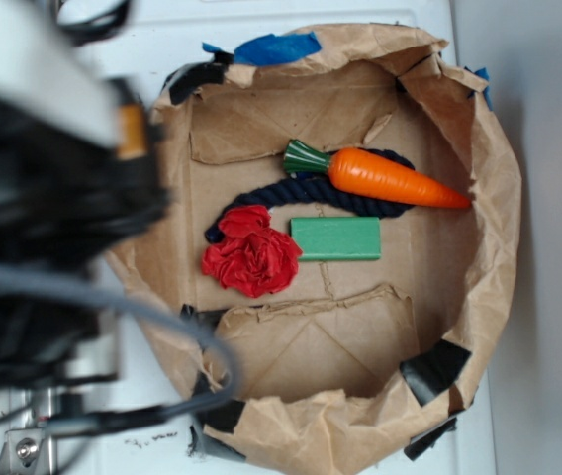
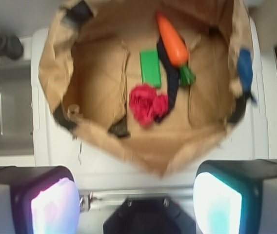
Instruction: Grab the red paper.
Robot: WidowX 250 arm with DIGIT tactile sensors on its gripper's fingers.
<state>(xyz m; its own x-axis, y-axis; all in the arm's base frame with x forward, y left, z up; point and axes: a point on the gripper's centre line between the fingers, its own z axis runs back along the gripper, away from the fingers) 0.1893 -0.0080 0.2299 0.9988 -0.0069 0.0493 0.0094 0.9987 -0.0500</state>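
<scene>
The red paper (image 1: 251, 255) is a crumpled, rose-like wad lying on the floor of a brown paper-lined box (image 1: 479, 198), just left of a green block (image 1: 336, 238). In the wrist view the red paper (image 2: 147, 104) sits far ahead, near the frame's middle. My gripper (image 2: 136, 202) is high above the near side of the box, outside its rim, with its two pads wide apart and nothing between them. In the exterior view the arm (image 1: 44, 198) is a blurred dark mass at the left, and the fingertips do not show there.
An orange toy carrot (image 1: 395, 178) with a green top lies behind the block, on a dark blue rope (image 1: 301, 193) that curves round to the red wad. Crumpled paper walls (image 2: 50, 73) ring the box. Black and blue tape (image 1: 276, 47) hold the rim.
</scene>
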